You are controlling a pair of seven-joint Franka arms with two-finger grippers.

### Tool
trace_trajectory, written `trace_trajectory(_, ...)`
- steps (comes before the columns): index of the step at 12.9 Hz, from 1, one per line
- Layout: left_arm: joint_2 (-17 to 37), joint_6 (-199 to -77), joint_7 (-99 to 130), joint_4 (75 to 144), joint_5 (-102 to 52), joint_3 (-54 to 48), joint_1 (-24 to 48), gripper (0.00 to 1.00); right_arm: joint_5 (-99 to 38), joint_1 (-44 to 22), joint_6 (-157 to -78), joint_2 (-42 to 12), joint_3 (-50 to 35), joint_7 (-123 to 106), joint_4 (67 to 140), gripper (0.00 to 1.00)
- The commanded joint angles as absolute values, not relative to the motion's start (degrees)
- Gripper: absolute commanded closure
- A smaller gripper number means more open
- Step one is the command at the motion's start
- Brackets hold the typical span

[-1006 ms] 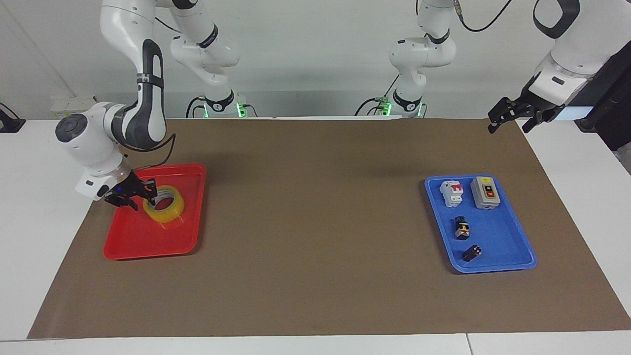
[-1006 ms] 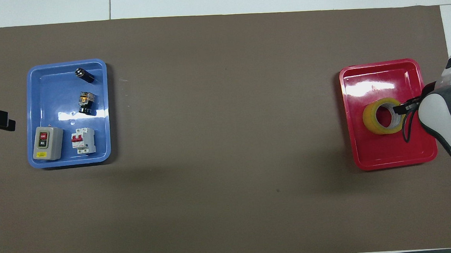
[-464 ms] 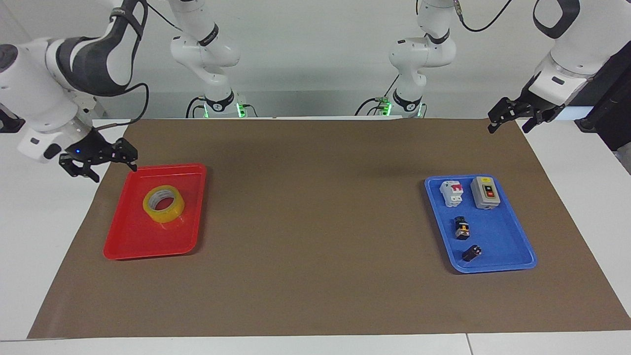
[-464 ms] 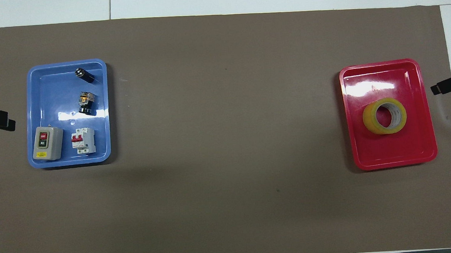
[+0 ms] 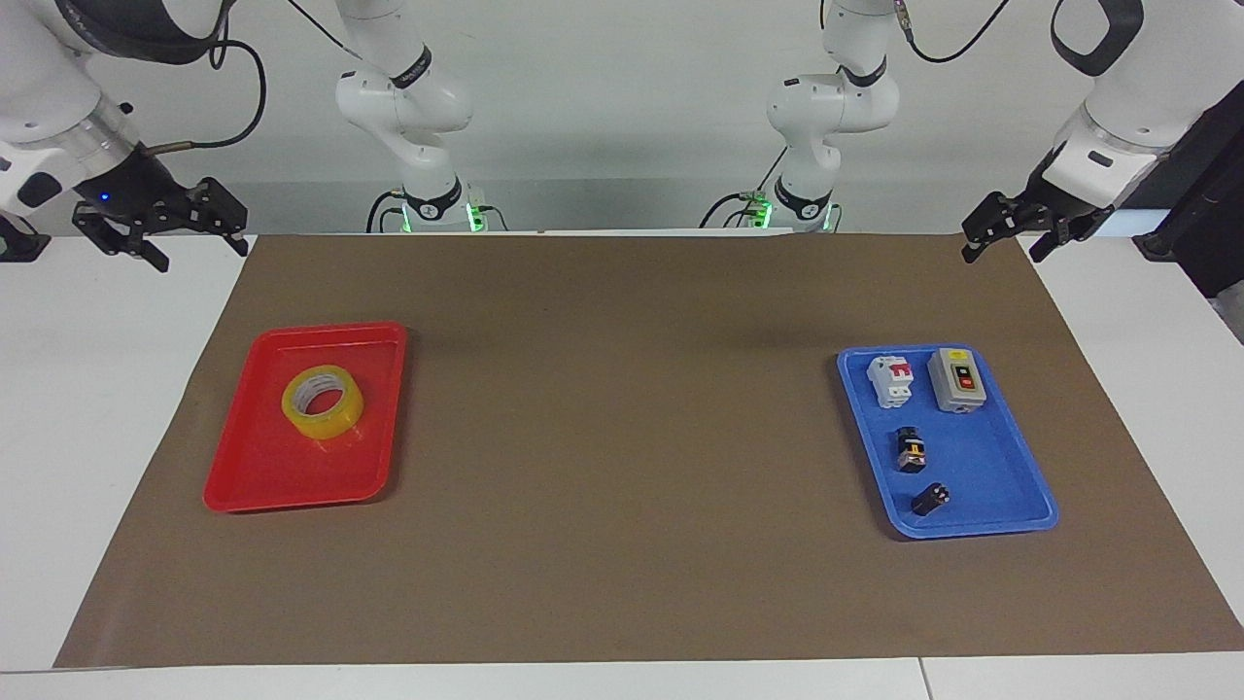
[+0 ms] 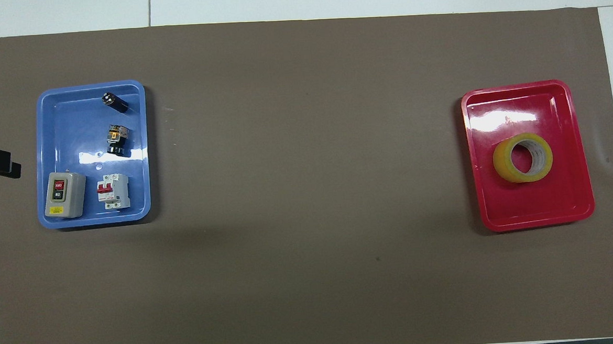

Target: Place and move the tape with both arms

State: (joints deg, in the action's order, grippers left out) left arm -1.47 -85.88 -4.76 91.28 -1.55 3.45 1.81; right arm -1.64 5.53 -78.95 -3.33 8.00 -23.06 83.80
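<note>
right gripper (image 5: pixel 160 236): raised off the red tray's (image 5: pixel 255 481) corner nearest the robots, fingers spread, empty | tape (image 5: pixel 322 401): lying flat in red tray | left gripper (image 5: pixel 1001 238): raised well apart from red tray, fingers spread, empty

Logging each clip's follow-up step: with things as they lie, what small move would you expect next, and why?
Probably none toward the tape: it lies flat in the red tray, untouched. The right gripper, open, hangs over the white table off the mat's corner, and the left gripper waits open by its own corner. I would expect the right arm simply to settle there.
</note>
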Motion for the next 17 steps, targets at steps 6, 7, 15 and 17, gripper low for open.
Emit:
trace_trajectory(6, -3.16, -85.69, -5.45, 92.99, -0.97, 3.43, 1.85, 0.0, 2.2, 2.38, -78.66, 2.01, 7.47, -20.92, 90.7, 0.0)
trace_trajectory(7, -3.16, -85.69, -5.45, 92.99, -0.97, 3.34, 1.93, 0.0, 2.63, 2.03, -78.66, 2.46, 7.47, -20.74, 91.57, 0.0)
trace_trajectory(15, -3.16, -85.69, -5.45, 92.99, -0.97, 3.43, 1.85, 0.0, 5.45, 0.18, -79.01, 2.38, 7.73, -20.57, 90.53, 0.0)
trace_trajectory(17, -3.16, -85.69, -5.45, 92.99, -0.97, 3.43, 1.85, 0.0, 5.27, 0.18, -80.85, 2.11, 7.82, -19.78, 90.27, 0.0)
